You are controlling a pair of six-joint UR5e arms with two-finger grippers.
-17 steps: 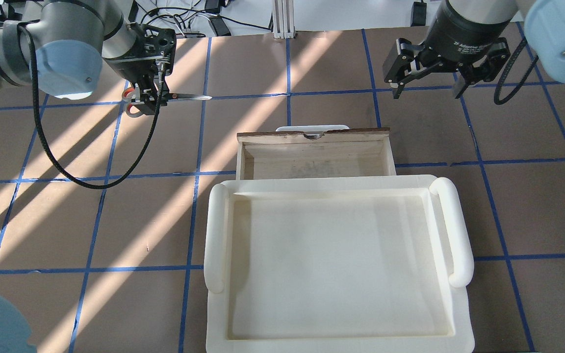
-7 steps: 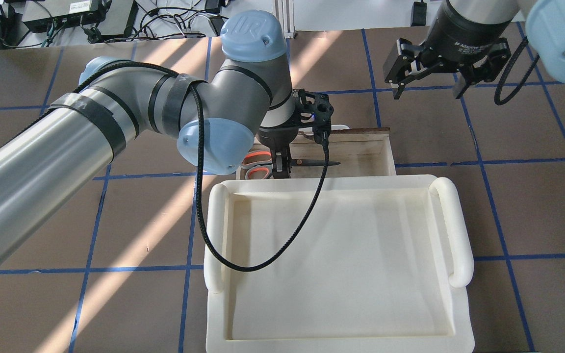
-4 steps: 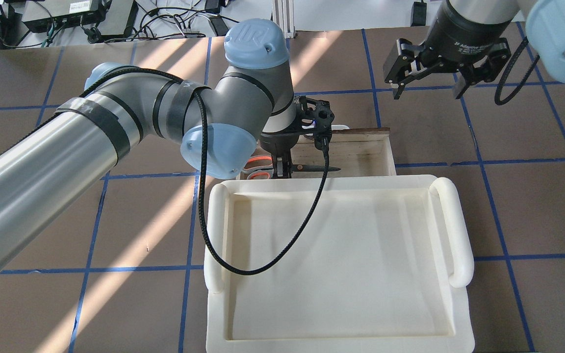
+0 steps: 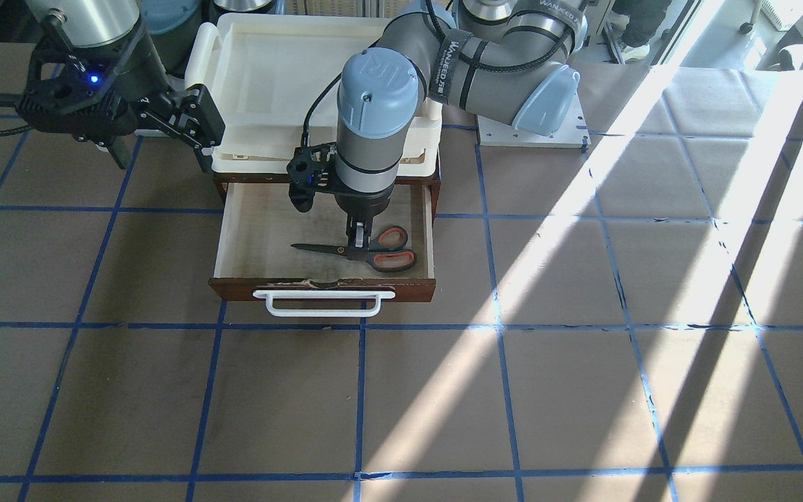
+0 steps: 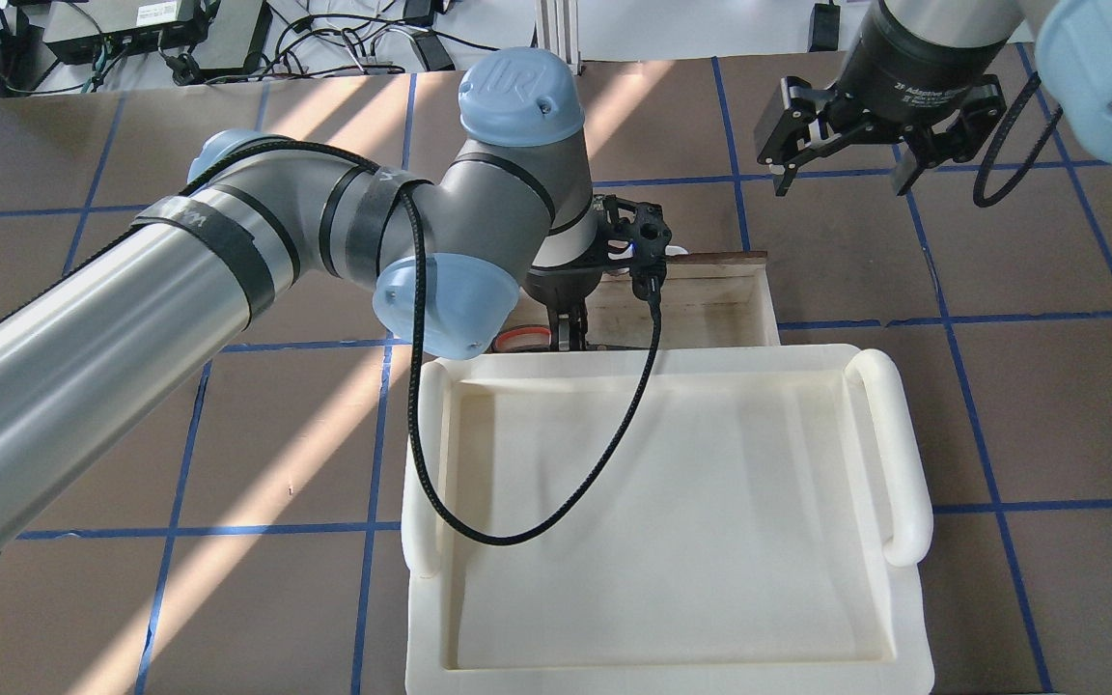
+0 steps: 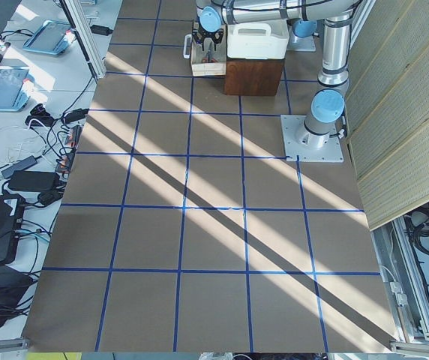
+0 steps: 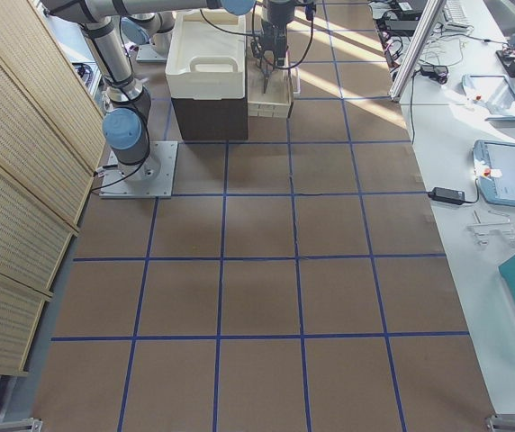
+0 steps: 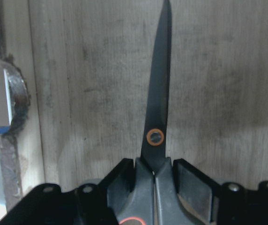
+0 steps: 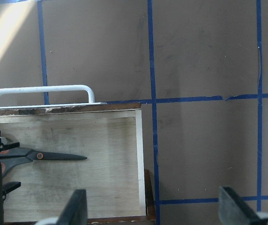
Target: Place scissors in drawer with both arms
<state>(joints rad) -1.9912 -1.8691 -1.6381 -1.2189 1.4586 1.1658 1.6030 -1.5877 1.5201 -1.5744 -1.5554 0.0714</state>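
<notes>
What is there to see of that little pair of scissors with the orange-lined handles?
The small scissors have dark, closed blades joined at an orange-ringed pivot, and dark grey handles with red-orange inner loops. They lie level inside the open reddish-brown wooden drawer, low over its pale plywood floor, blades pointing toward the robot's right. The black left gripper is letting go of them from above, just behind the pivot. Whether they rest on the floor cannot be told.

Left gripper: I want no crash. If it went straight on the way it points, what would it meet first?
The floor of the drawer. The left gripper points straight down with jaws opening around the scissors, so they would touch the wood first; the gap, if any, is unclear.
</notes>
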